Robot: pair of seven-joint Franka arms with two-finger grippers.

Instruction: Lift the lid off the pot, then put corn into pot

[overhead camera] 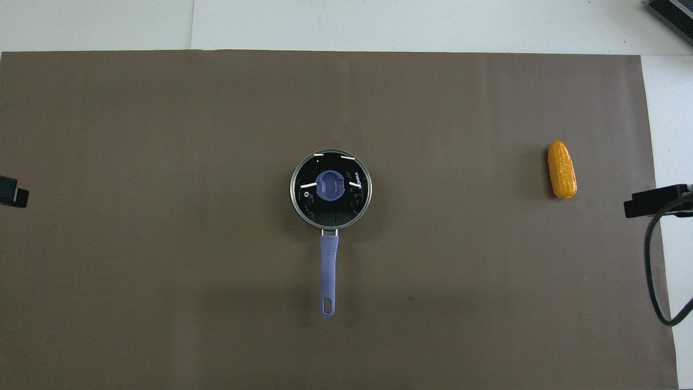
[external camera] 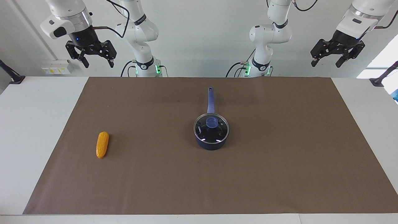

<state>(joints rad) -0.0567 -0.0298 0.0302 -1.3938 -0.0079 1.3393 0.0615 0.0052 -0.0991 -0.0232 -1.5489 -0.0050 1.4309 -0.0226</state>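
Observation:
The dark blue pot (external camera: 211, 143) (overhead camera: 331, 223) stands at the middle of the brown mat, its lighter-blue handle (external camera: 210, 100) (overhead camera: 328, 271) pointing toward the robots. The glass lid (external camera: 203, 130) (overhead camera: 308, 203) with a blue knob (external camera: 212, 122) (overhead camera: 330, 186) sits on the pot. The yellow-orange corn (external camera: 102, 144) (overhead camera: 561, 169) lies on the mat toward the right arm's end. My right gripper (external camera: 97, 62) is open and raised high at the right arm's end of the table. My left gripper (external camera: 327, 62) is open and raised high at the left arm's end.
A brown mat (external camera: 279, 161) (overhead camera: 162, 271) covers most of the white table (external camera: 28, 124). A dark part (overhead camera: 655, 200) and black cable (overhead camera: 655, 281) of the right arm show at the overhead view's edge, a tip of the left arm (overhead camera: 13, 190) at the other.

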